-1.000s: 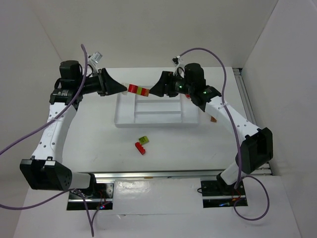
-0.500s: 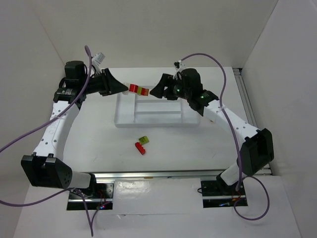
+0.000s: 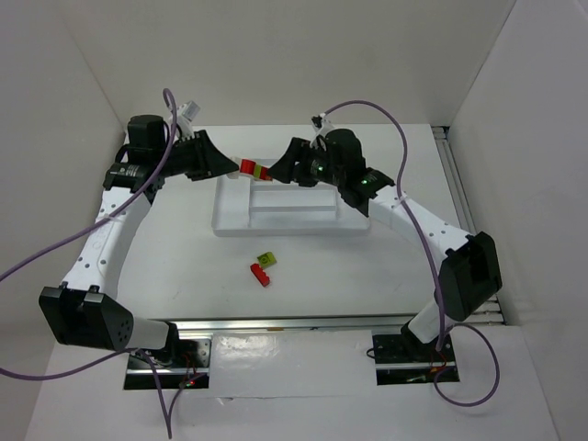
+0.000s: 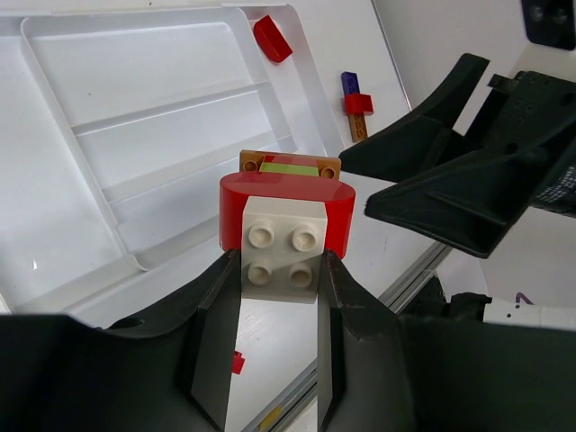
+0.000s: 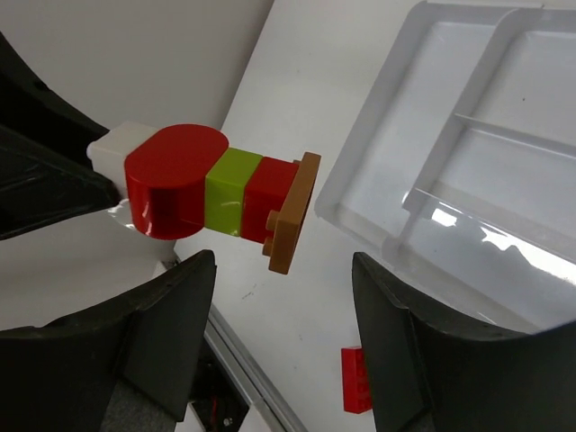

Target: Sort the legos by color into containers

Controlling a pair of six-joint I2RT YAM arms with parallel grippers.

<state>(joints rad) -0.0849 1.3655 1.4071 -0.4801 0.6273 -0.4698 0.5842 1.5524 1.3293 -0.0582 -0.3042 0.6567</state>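
On a white table (image 3: pixel 184 248), the brick stack (image 5: pixel 216 193) hangs over the 11 o'clock corner of the tray (image 3: pixel 276 220), its cream-white brick (image 4: pixel 281 247) clamped by the left gripper (image 4: pixel 274 279). The right gripper (image 5: pixel 283 297), spread wide, waits at the orange-brown plate (image 5: pixel 290 216); it should close squarely there, then pull straight toward 3 o'clock.

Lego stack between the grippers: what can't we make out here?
- Top view: stack too small; right gripper covers its far end.
- Left wrist: seen end-on, red brick hides the layers behind.
- Right wrist: white brick mostly behind the red one; left gripper hold partly out of sight.
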